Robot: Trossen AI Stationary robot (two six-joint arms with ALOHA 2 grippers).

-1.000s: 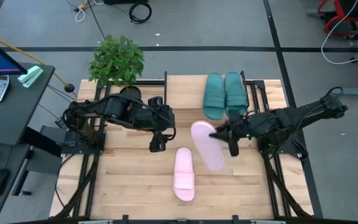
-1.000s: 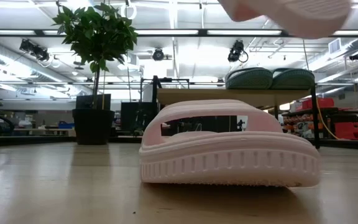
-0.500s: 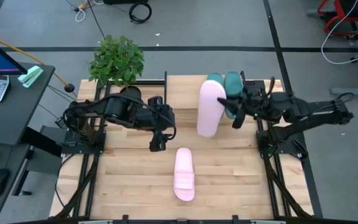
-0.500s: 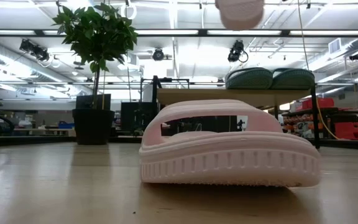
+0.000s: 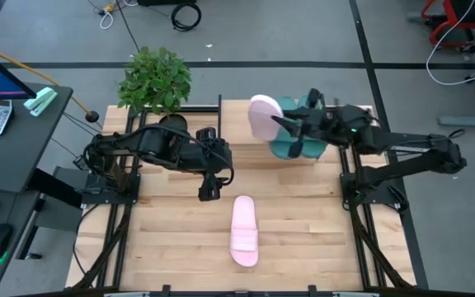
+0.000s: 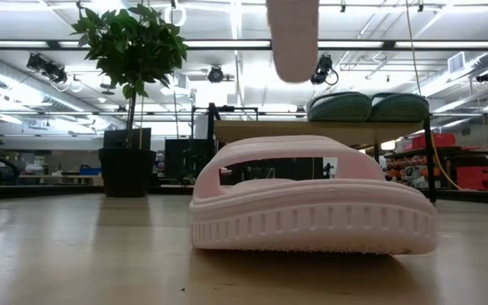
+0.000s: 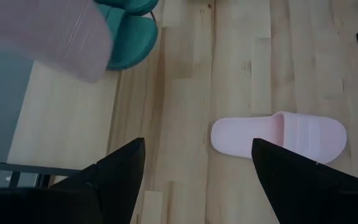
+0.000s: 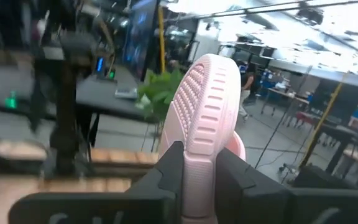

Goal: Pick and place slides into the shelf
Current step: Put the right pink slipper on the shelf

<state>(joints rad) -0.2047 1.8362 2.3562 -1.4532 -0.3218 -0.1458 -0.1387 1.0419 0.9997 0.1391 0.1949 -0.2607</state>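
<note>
The right gripper (image 5: pixel 291 134) is clamped on 1 pale pink slide (image 5: pixel 262 117), which is held in the air on edge above the far part of the table, just beside the 2 teal slides (image 5: pixel 297 132) resting side by side on the shelf (image 6: pixel 329 125). In the right wrist view the ribbed sole of the held slide (image 8: pixel 205 118) is seen pinched between the 2 dark fingers (image 8: pixel 166 168). In the low view the same slide (image 6: pixel 293 38) hangs from above, clear of the shelf's plank top. The left gripper (image 5: pixel 209 190) is held with its jaws spread wide and empty over the middle of the wooden table (image 5: pixel 163 231). The second pink slide (image 5: pixel 244 230) lies flat on the table near it, strap upward. A potted plant (image 5: pixel 155 80) stands at the table's far left corner.
</note>
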